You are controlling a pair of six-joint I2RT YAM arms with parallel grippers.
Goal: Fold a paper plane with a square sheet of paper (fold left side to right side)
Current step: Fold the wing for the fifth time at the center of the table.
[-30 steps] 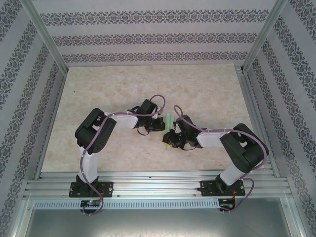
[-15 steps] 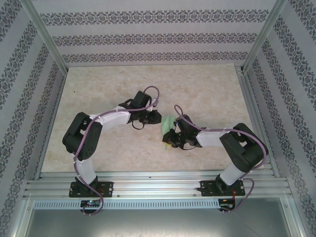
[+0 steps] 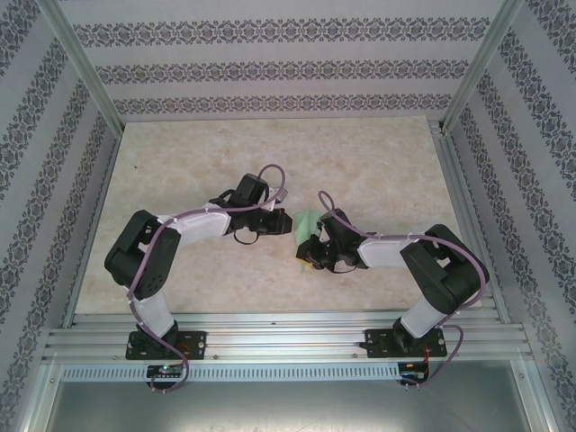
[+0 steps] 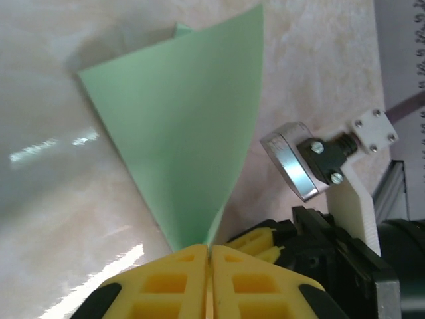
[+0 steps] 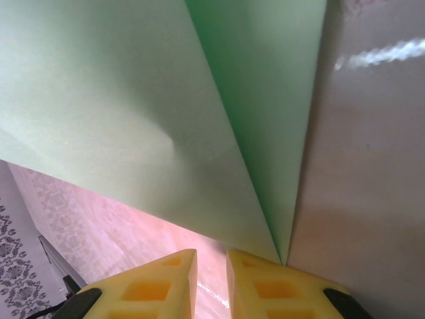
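The square sheet of paper is folded into a light green, pointed paper plane [image 3: 306, 219] lying mid-table between both grippers. In the left wrist view its wing [image 4: 186, 133] narrows to a point beyond my left gripper's [image 4: 210, 249] yellow fingertips, which are nearly shut and empty. From above, the left gripper [image 3: 287, 222] sits at the plane's left edge. My right gripper [image 3: 309, 255] is at the plane's near end. Its jaws [image 5: 211, 256] stand a little apart with bare table in the gap, and the plane's creased point [image 5: 265, 166] ends at the top of the right-hand finger [image 5: 279, 286].
The beige table [image 3: 270, 153] stretches far and to both sides of the arms. Aluminium rails [image 3: 288, 337] run along the near edge, and patterned walls [image 3: 270, 72] enclose the back and sides. The right arm's metal fitting [image 4: 295, 163] hangs close beside my left gripper.
The left arm's elbow swung left and toward the near edge. The left gripper briefly loosened, then lifted away from the wing. The green paper now looks wider from above. The right arm stayed put.
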